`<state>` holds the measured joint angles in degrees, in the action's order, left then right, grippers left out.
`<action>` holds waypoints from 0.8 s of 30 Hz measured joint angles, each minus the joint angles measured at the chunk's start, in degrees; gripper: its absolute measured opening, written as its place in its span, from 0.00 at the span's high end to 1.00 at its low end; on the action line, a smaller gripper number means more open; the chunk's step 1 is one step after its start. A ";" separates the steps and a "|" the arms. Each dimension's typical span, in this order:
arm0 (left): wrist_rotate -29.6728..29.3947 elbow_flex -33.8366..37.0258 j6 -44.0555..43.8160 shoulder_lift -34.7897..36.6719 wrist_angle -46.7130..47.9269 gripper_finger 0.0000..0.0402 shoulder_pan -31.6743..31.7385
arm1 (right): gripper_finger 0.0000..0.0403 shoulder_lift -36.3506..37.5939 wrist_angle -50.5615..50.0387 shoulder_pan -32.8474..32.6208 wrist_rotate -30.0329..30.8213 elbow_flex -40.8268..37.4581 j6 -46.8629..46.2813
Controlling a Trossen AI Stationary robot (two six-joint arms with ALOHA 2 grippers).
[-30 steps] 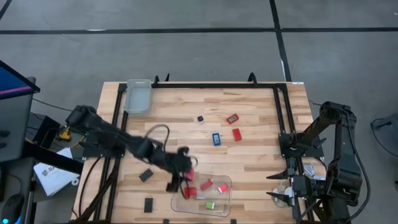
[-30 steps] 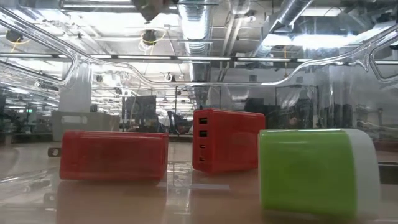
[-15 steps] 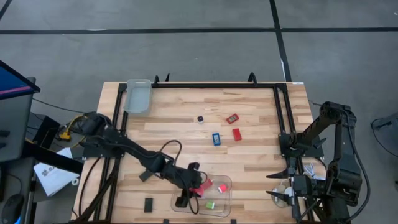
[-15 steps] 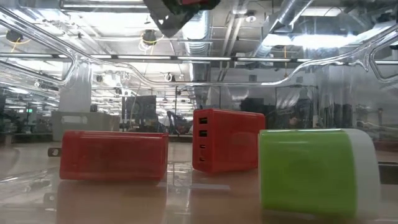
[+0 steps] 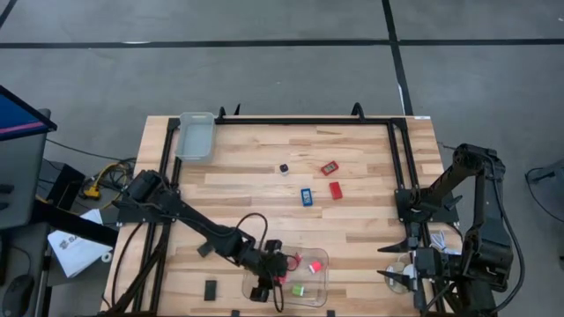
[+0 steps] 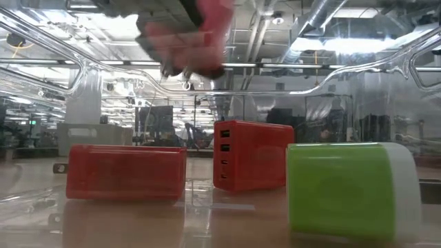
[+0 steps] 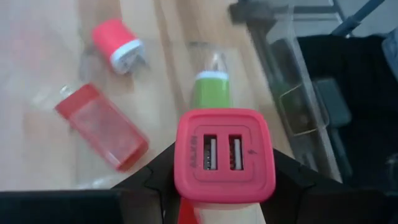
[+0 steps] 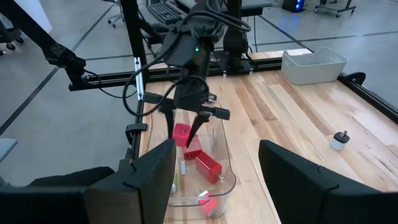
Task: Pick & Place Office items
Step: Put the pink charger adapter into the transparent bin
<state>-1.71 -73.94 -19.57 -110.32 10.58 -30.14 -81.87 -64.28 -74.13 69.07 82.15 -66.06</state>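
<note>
One red two-port charger block (image 7: 225, 155) clamped between left gripper (image 5: 272, 264) fingers, suspended above near clear tray (image 5: 322, 286). Inside tray: long red block (image 7: 102, 126), red-and-white plug (image 7: 118, 45), green-and-white plug (image 7: 211, 89). On table (image 5: 247, 167) beyond: blue piece (image 5: 306, 195), two red items (image 5: 332, 179), small dark-and-white bit (image 5: 284, 167), two flat black rectangles (image 5: 210, 268). Second tray (image 5: 196, 135) at far left corner. Right gripper (image 5: 397, 264) parked just inside right edge, fingers spread wide, holding nothing.
</note>
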 joint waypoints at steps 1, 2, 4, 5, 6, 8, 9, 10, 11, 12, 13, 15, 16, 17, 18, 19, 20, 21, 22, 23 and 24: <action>-0.16 -0.08 0.00 -0.09 -0.61 0.63 -0.42 | 0.44 0.00 -0.01 0.00 -0.01 0.00 0.00; -0.84 -0.08 0.00 0.04 -0.43 0.63 -0.91 | 0.44 0.00 0.00 0.00 -0.01 0.00 0.00; -2.00 -0.06 0.02 0.09 -0.95 0.63 -1.82 | 0.44 0.00 0.01 0.00 -0.01 0.00 0.00; -2.67 -0.06 0.09 0.21 -1.10 0.63 -2.31 | 0.45 0.00 0.01 0.00 -0.01 0.00 0.00; -3.32 -0.06 0.22 0.36 -0.90 0.63 -2.84 | 0.45 0.00 -0.01 0.00 -0.01 0.00 0.00; -3.92 -0.06 0.31 0.43 -2.04 0.63 -3.53 | 0.44 0.00 0.01 0.00 -0.01 0.00 0.00; -4.42 -0.06 0.30 0.45 -2.07 0.63 -3.85 | 0.44 0.00 0.01 0.00 -0.01 0.00 0.00; -4.73 -0.06 0.26 0.45 -2.08 0.63 -4.16 | 0.45 0.00 0.01 0.00 -0.01 0.00 0.00; -5.44 -0.04 0.26 0.45 -2.17 0.63 -4.37 | 0.44 0.00 0.03 0.00 0.00 0.00 0.01; -5.61 -0.06 0.26 0.21 -2.68 0.63 -4.47 | 0.45 0.00 0.03 0.00 -0.01 0.00 0.00; -5.66 -0.06 0.40 0.07 -3.27 0.63 -4.47 | 0.45 0.00 0.05 0.00 -0.01 0.00 0.00; -6.28 -0.04 0.84 -0.15 -3.15 0.63 -4.30 | 0.44 0.00 0.03 0.00 0.01 0.00 0.00; -6.85 -0.05 0.95 -0.39 -3.59 0.63 -3.97 | 0.45 0.00 0.04 0.00 -0.01 0.00 0.00; -7.12 -0.05 1.18 -0.52 -3.34 0.63 -3.59 | 0.44 0.00 0.07 0.00 -0.01 0.00 0.00; -7.48 -0.01 1.27 -0.58 -2.95 0.63 -3.18 | 0.44 0.00 0.05 0.00 -0.01 0.00 0.00; -7.52 0.01 1.46 -0.59 -3.04 0.63 -2.73 | 0.45 0.00 0.07 0.00 0.00 0.00 0.00; -7.59 0.01 1.68 -0.59 -3.30 0.63 -2.30 | 0.44 0.00 0.07 0.00 -0.01 0.00 0.00; -7.73 -0.02 2.18 -0.57 -3.51 0.63 -1.93 | 0.45 0.00 0.07 0.00 -0.01 0.00 0.00; -7.84 -0.02 2.60 -0.57 -3.36 0.63 -1.67 | 0.45 0.00 0.07 0.00 -0.01 0.00 0.00; -7.88 -0.02 2.70 -0.57 -3.05 0.63 -1.43 | 0.45 0.00 0.07 0.00 -0.01 0.00 0.00; -7.88 -0.02 2.73 -0.57 -2.91 0.63 -1.25 | 0.44 0.00 0.07 0.00 -0.01 0.00 0.00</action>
<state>-9.58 -73.95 -16.84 -110.89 7.67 -31.39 -81.87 -64.20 -74.13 69.06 82.15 -66.06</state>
